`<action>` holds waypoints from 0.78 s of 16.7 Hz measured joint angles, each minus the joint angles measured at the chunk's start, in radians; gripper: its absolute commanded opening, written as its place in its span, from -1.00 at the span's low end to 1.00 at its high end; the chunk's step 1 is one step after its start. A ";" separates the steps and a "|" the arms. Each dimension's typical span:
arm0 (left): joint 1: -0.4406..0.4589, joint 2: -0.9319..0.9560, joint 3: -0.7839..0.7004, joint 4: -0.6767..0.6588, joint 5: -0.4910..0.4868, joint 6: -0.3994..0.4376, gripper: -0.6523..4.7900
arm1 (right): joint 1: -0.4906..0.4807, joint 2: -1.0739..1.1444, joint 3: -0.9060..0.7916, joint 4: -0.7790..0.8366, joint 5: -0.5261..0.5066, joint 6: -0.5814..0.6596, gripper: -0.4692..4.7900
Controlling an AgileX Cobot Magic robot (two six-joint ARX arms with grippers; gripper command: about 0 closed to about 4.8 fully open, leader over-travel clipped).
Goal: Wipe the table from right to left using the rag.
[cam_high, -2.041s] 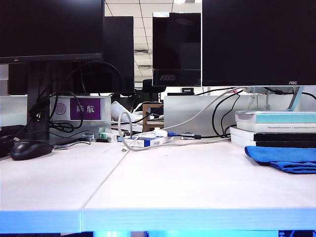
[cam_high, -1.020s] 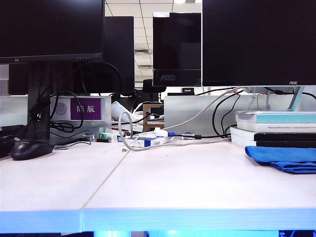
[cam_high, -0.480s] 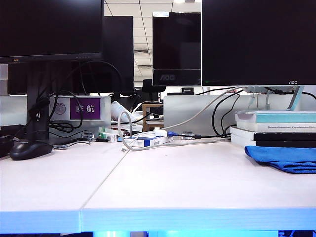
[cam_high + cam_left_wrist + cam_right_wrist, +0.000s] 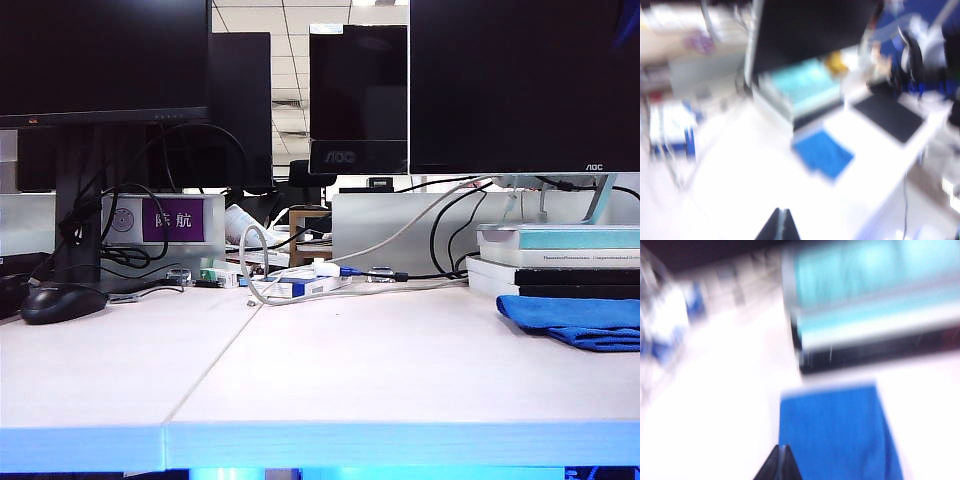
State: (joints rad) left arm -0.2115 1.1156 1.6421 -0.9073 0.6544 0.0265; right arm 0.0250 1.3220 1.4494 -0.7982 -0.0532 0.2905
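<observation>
The blue rag point(image 4: 575, 322) lies folded on the white table point(image 4: 330, 370) at the right edge of the exterior view, in front of a stack of books. Neither arm shows in that view. The right wrist view is blurred: my right gripper point(image 4: 782, 449) is shut with nothing in it, hovering above the table at the near edge of the rag point(image 4: 832, 435). In the blurred left wrist view my left gripper point(image 4: 781, 212) is shut too, empty, well above the bare table, with the rag point(image 4: 823, 153) farther off.
A stack of books with a pale teal one on top point(image 4: 560, 238) stands behind the rag. Monitors point(image 4: 520, 85), cables and a small white and blue box line the back. A black mouse point(image 4: 62, 302) sits at the far left. A seam point(image 4: 215, 365) splits the table.
Nothing on the table has moved in the exterior view over the last two seconds. Both wrist views are motion-blurred.
</observation>
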 measured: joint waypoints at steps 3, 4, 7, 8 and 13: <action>-0.067 0.008 0.000 -0.063 -0.095 0.061 -0.78 | 0.029 0.035 -0.001 -0.063 -0.004 -0.027 -0.83; -0.087 0.008 0.000 -0.062 -0.098 0.064 -0.78 | 0.031 0.046 0.000 -0.074 -0.010 -0.033 -0.83; -0.088 0.008 0.000 -0.051 -0.103 0.067 -0.78 | 0.034 0.086 0.000 -0.137 -0.015 -0.038 -0.83; -0.086 0.008 0.000 -0.050 -0.107 0.067 -0.78 | 0.035 0.101 0.000 -0.159 -0.016 -0.045 -0.83; -0.090 0.009 0.008 -0.029 -0.105 0.067 -0.78 | 0.041 0.192 0.000 -0.153 -0.001 -0.087 -0.83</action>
State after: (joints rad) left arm -0.3012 1.1244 1.6501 -0.9360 0.5499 0.0937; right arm 0.0662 1.5139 1.4490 -0.9508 -0.0540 0.2039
